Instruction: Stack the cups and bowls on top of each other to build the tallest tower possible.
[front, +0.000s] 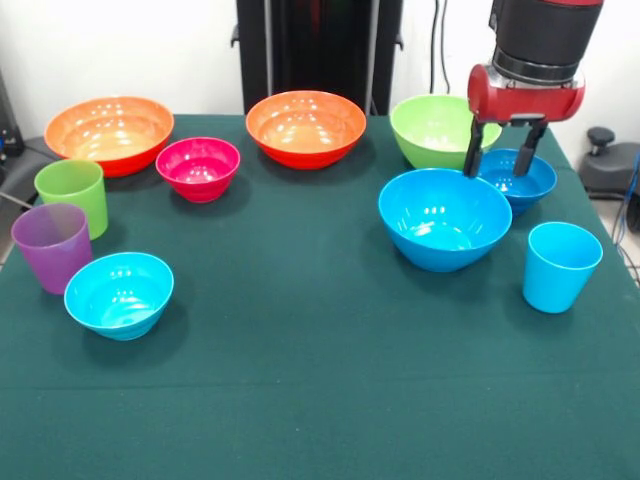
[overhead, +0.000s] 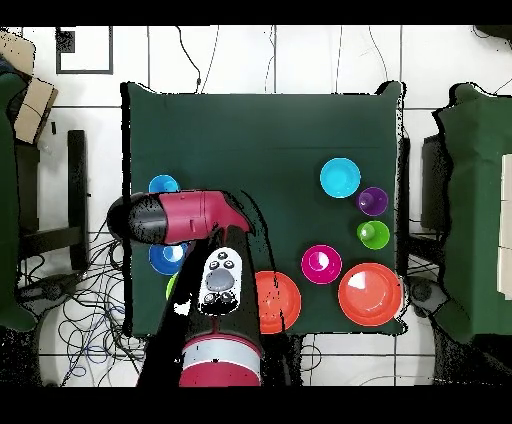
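Observation:
My gripper (front: 501, 152) hangs open at the far right of the front view. Its fingers (front: 472, 150) hover above the bowls, with the small dark blue bowl (front: 520, 180) just behind the large blue bowl (front: 445, 218). It holds nothing. The large lime green bowl (front: 432, 128) sits behind them. The light blue cup (front: 560, 265) stands right of the large blue bowl. On the left are the lime green cup (front: 72, 193), the purple cup (front: 50, 245), the small cyan bowl (front: 119, 294) and the small magenta bowl (front: 198, 167). All stand singly; no tower shows.
Two orange bowls (front: 108, 132) (front: 305, 127) sit along the far edge of the green-clothed table (front: 300, 390). In the overhead view my arm (overhead: 205, 215) hides the gripper and the large blue bowl; the light blue cup (overhead: 163, 185) and cyan bowl (overhead: 340, 178) show.

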